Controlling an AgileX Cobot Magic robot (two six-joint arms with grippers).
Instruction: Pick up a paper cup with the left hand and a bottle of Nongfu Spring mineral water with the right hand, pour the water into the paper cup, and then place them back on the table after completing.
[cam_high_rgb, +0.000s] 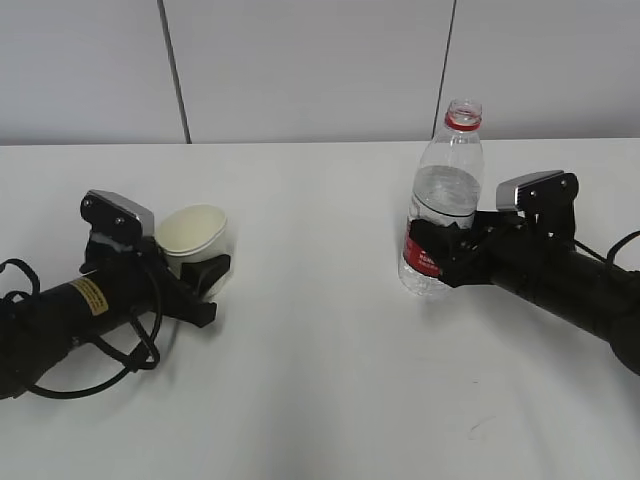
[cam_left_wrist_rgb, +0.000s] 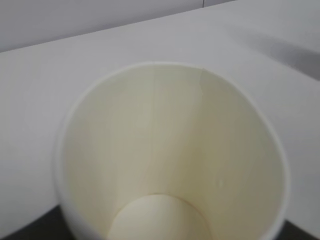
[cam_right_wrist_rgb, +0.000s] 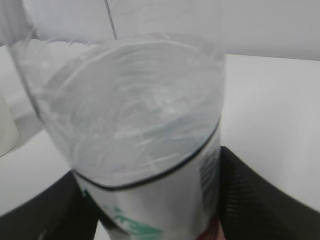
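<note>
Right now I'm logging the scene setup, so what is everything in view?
paper cup: one, cream-white, empty, left side of table, between the left jaws.
water bottle: one, clear with red label and red neck ring, no cap, partly filled, right side, upright, between the right jaws.
table: one, white, faint scuff near front right.
wall panels: pale grey, behind.
left gripper: black, yellow sticker on arm.
right gripper: black.
</note>
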